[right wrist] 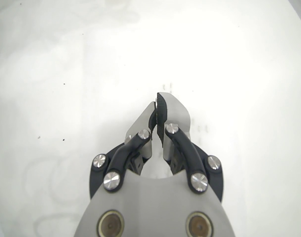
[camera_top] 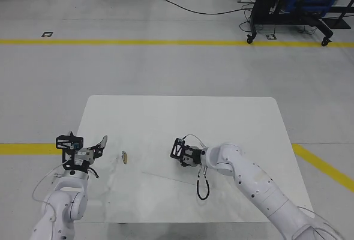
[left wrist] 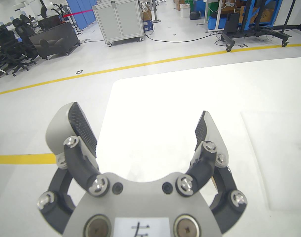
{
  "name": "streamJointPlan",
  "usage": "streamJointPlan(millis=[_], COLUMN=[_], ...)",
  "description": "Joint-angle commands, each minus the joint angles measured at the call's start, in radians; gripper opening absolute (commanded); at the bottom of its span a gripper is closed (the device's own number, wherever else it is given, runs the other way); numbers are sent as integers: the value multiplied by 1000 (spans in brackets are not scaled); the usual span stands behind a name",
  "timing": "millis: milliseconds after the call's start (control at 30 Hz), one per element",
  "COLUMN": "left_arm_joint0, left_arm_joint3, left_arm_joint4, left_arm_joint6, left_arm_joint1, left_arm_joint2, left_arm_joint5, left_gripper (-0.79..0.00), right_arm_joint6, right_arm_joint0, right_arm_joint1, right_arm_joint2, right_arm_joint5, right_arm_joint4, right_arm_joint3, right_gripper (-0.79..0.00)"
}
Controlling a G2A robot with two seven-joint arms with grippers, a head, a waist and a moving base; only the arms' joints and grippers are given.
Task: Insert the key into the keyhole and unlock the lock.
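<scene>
Sitting on the white table (camera_top: 225, 120), the lock (camera_top: 124, 157) is at roughly 9 o'clock from the table's centre in the top view. It is between the two grippers and touches neither. Looks: small, brass-coloured, rounded outline from above, darker rim on one side. The right wrist view shows it as a plain golden-brown block with a flat face and straight sides, cut off by the frame edge. It rests on the tabletop well ahead of the fingertips. Keyhole too small to make out; cannot tell which way it faces.

Left gripper (camera_top: 99, 146) hangs over the table's 9 o'clock edge, with the lock at about 4 o'clock from it, near but apart. Its fingers are spread wide in the left wrist view, ribbed black pads (left wrist: 82, 129) facing each other, bare tabletop showing through the gap.

Right gripper (camera_top: 174, 150) is near the table's centre, tips aimed toward 9 o'clock at the lock, with a stretch of bare table between. Its fingers are pressed together in the right wrist view, pads meeting slightly offset. A thin sliver of bright metal (right wrist: 155, 99) shows at the very tip between them, too small to say what it is. Black cable (camera_top: 202, 187) loops off the right arm toward 6 o'clock.

The table has rounded corners and a few dark specks. Yellow tape lines (camera_top: 135, 42) cross the grey floor at 12 o'clock beyond the table and off its 3 and 9 o'clock sides. Black wheeled stand (camera_top: 288, 21) at about 1 o'clock, well apart from the table.
</scene>
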Motion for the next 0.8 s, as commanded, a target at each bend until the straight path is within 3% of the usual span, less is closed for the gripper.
streamJointPlan(millis=[0, 200, 367, 700, 767], left_arm_joint0=[0, 0, 0, 0, 0], left_arm_joint3=[0, 0, 0, 0, 0], left_arm_joint4=[0, 0, 0, 0, 0], left_arm_joint6=[0, 0, 0, 0, 0], left_arm_joint1=[0, 0, 0, 0, 0], left_arm_joint2=[0, 0, 0, 0, 0], left_arm_joint5=[0, 0, 0, 0, 0], left_gripper=[0, 0, 0, 0, 0], right_arm_joint6=[-14, -51, -204, -204, -270], right_arm_joint0=[-14, -73, -132, -132, -144], right_arm_joint1=[6, 28, 46, 46, 44], right_arm_joint2=[13, 62, 110, 110, 118], right_arm_joint5=[-3, -11, -87, -87, -117], right_arm_joint4=[-17, -51, -14, -14, 70], right_arm_joint3=[-25, -103, -115, -115, -137], right_gripper=[-785, -785, -785, -785, -785])
